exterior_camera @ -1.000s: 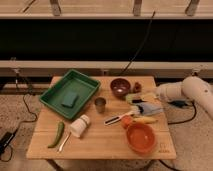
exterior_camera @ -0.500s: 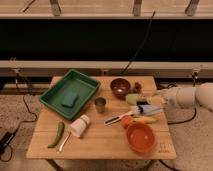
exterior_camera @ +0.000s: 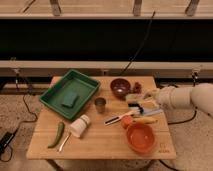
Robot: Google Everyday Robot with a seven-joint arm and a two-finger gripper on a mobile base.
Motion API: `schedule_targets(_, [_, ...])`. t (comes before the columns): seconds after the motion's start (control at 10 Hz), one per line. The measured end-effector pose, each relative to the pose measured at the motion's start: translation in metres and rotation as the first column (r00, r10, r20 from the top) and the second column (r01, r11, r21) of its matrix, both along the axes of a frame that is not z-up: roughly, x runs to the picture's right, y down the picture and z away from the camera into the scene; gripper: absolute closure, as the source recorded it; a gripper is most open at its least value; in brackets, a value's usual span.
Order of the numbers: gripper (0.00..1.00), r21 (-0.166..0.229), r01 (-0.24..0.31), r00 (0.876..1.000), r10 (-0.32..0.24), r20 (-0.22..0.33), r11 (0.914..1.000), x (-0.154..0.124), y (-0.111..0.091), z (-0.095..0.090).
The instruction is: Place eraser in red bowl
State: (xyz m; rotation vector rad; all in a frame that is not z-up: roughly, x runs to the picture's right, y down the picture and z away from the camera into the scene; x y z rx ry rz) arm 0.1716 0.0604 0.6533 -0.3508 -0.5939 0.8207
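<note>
The red bowl (exterior_camera: pixel 141 138) is wide, shallow and orange-red. It stands near the front right corner of the wooden table (exterior_camera: pixel 100 140). My gripper (exterior_camera: pixel 149 95) is at the end of the white arm (exterior_camera: pixel 185 97), which reaches in from the right. The gripper is well above a cluster of small items right of the maroon bowl (exterior_camera: pixel 120 87), behind the red bowl. The pale blocky shape and the dark one (exterior_camera: pixel 134 106) below it are the gripper's own fingers. I cannot tell which item is the eraser.
A green tray (exterior_camera: pixel 82 82) at the back left holds a green sponge (exterior_camera: pixel 70 99). A metal cup (exterior_camera: pixel 100 104) stands mid-table. A white cup (exterior_camera: pixel 79 125) lies on its side next to a green pepper (exterior_camera: pixel 58 134). A brush (exterior_camera: pixel 118 118), an orange item (exterior_camera: pixel 127 121) and a yellow item (exterior_camera: pixel 145 120) lie just behind the red bowl.
The arm has reached further left over the table, bringing the gripper in over the small items right of the maroon bowl. Nothing else has moved.
</note>
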Motion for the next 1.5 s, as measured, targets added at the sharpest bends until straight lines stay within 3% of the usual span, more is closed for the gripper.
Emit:
schedule_targets(0.3, [1.0,-0.018,0.039,0.995,-0.038,0.087,0.9991,-0.031,0.016,0.008])
schedule_targets(0.7, [1.0,-0.041,0.068,0.983,-0.06,0.171,0.9968,-0.043,0.04,0.015])
schedule_targets(1.2, [1.0,-0.136,0.051,0.983,-0.026,0.181,0.9894,-0.031,0.092,0.037])
schedule_targets(1.5, [1.0,-0.183,0.007,0.988,0.022,0.154,0.9831,-0.015,0.107,0.046])
